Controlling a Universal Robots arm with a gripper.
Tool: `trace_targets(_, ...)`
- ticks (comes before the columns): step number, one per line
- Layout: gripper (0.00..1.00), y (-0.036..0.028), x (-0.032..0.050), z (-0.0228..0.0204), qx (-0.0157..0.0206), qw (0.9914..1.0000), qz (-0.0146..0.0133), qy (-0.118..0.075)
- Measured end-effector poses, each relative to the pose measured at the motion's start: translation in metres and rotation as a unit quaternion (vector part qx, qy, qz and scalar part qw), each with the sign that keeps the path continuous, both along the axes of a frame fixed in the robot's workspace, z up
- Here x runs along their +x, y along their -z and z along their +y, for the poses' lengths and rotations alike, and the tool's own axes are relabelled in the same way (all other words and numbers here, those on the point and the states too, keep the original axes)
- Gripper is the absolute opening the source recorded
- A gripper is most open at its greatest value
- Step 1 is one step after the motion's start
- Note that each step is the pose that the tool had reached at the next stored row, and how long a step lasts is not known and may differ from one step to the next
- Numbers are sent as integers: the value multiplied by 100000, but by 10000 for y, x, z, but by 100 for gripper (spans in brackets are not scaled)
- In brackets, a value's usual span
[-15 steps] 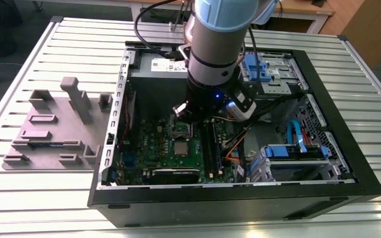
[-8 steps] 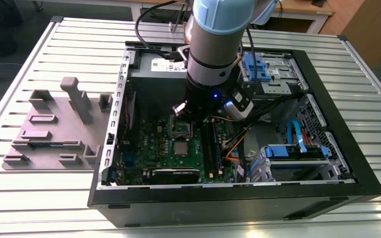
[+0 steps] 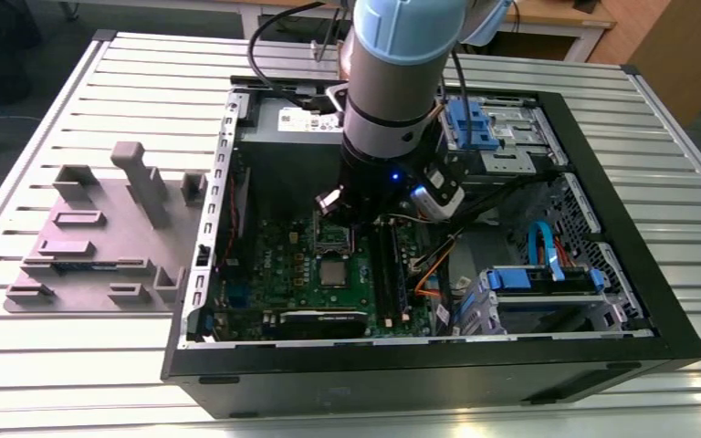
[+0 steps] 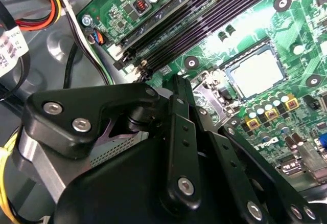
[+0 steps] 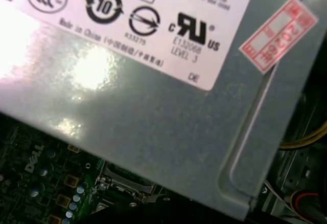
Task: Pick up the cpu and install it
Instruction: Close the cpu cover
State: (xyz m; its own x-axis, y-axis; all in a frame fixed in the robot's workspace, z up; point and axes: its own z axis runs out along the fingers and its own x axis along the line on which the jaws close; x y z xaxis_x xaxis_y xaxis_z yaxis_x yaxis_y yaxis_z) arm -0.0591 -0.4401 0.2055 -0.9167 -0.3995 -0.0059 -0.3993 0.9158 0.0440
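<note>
Pale silvery metal on the top of the small flat square cpu [image 4: 255, 73], face up, lying flat in the socket recess of the large green circuit board [image 4: 240, 32]. In the exterior view, the same cpu [image 3: 329, 271] about at the middle of that board. No long axis to tell on this square chip; edges in line with the edges of the board, not tilted.

Just beside it on the same board, the thin hinged metal socket frame [image 4: 209, 91], not over the chip, partly hidden behind black linkage bars. Along another side, the long black memory slots [image 4: 194, 14] of the board.

Above the board, close over the frame and apart from the cpu, the black gripper [image 3: 340, 212] on the pale blue and grey robot arm [image 3: 393, 64]. State of the jaws: shut on nothing.

Past one edge of the board, the big grey metal box with a white label [image 5: 153, 127]. Around the board, the open black computer case [image 3: 448, 365].
</note>
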Motion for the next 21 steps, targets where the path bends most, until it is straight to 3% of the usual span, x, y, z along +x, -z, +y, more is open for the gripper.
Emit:
trace_targets(5, 11, 15, -7, 30, -12, 100000, 5, -6)
trace_targets(21, 11, -5, -50, 27, -4, 100000, -54, -7)
